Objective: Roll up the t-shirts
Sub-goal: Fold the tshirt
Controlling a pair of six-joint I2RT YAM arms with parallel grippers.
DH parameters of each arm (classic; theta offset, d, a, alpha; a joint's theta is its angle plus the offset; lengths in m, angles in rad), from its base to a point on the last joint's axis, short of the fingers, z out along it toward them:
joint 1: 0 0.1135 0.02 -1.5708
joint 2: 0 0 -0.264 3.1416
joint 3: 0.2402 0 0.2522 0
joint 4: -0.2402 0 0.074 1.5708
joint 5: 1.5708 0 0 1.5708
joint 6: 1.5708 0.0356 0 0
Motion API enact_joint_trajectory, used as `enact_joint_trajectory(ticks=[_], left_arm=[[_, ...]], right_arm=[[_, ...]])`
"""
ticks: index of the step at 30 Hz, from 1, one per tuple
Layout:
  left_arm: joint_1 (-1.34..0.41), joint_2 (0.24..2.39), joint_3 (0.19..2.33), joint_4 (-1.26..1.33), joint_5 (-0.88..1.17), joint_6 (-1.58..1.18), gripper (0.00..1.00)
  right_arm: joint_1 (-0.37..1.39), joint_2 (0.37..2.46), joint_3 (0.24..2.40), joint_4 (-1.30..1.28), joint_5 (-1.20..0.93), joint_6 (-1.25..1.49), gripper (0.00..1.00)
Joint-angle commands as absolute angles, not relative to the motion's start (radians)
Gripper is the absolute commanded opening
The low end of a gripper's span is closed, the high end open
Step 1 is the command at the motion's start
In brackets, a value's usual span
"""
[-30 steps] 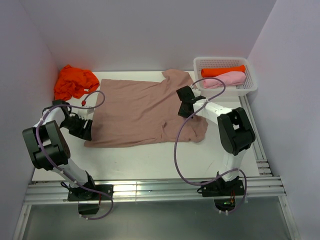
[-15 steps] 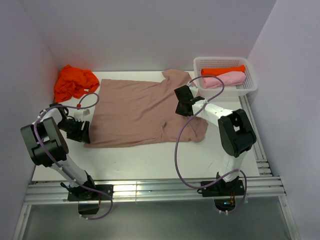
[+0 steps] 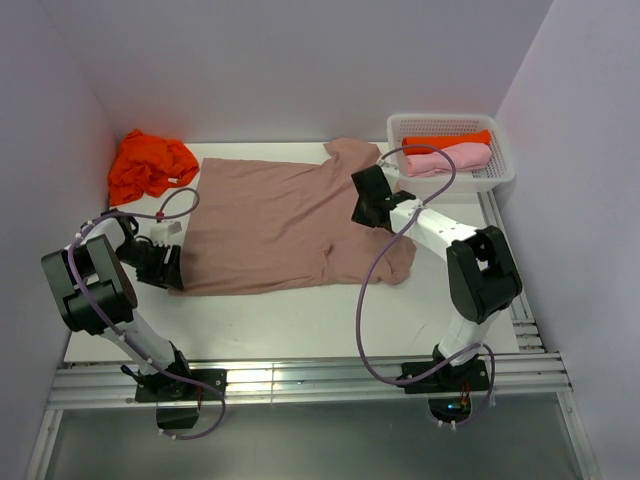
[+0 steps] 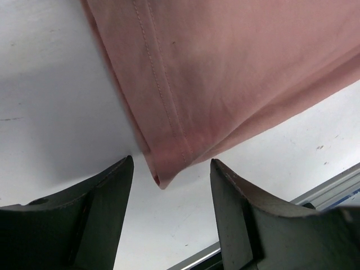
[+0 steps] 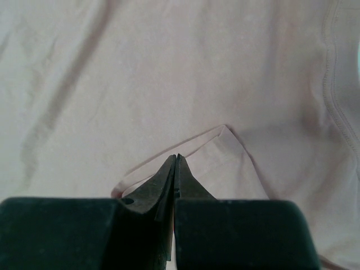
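Observation:
The dusty pinkish-brown t-shirt (image 3: 275, 220) lies spread flat in the middle of the table. Its near-left hem corner (image 4: 163, 174) sits just between the tips of my left gripper (image 3: 172, 266) (image 4: 171, 163), which is open and low on the table. My right gripper (image 3: 362, 208) (image 5: 175, 157) is shut, its tips hovering above the shirt's right part beside a small raised fold (image 5: 225, 132); no cloth shows between its jaws. A crumpled orange t-shirt (image 3: 150, 165) lies at the back left. A rolled orange t-shirt (image 3: 447, 141) and a rolled light pink one (image 3: 460, 157) lie in the basket.
The white mesh basket (image 3: 503, 168) stands at the back right, close behind the right arm. Walls close in the left, back and right sides. A metal rail (image 3: 300, 380) runs along the near edge by the arm bases.
The left gripper has moved slightly toward the near edge, stopping at the shirt's near-left corner. The right gripper has shifted a little toward the back over the shirt. Both kept their states.

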State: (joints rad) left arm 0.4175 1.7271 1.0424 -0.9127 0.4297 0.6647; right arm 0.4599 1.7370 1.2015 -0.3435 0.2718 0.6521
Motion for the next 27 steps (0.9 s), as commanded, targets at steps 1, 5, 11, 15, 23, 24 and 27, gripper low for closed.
enact_joint_trajectory(ticks=[1, 5, 11, 15, 23, 24, 27], left_arm=[[0.414, 1.716, 1.003, -0.891, 0.422, 0.664, 0.63], [0.414, 1.736, 1.005, -0.868, 0.439, 0.652, 0.49], [0.413, 1.727, 1.02, -0.867, 0.472, 0.64, 0.18], [0.413, 1.71, 1.028, -0.871, 0.489, 0.643, 0.06], [0.413, 1.689, 1.016, -0.864, 0.489, 0.646, 0.06], [0.414, 1.689, 1.011, -0.861, 0.488, 0.646, 0.06], [0.411, 1.689, 1.006, -0.857, 0.488, 0.646, 0.06]], right_arm=[[0.466, 1.68, 1.204, -0.342, 0.295, 0.641, 0.0], [0.466, 1.664, 1.209, -0.356, 0.295, 0.644, 0.0], [0.466, 1.625, 1.19, -0.379, 0.299, 0.646, 0.0], [0.466, 1.638, 1.212, -0.419, 0.314, 0.635, 0.0], [0.454, 1.73, 1.238, -0.428, 0.302, 0.611, 0.34], [0.451, 1.742, 1.241, -0.422, 0.302, 0.601, 0.35], [0.436, 1.795, 1.252, -0.413, 0.287, 0.589, 0.35]])
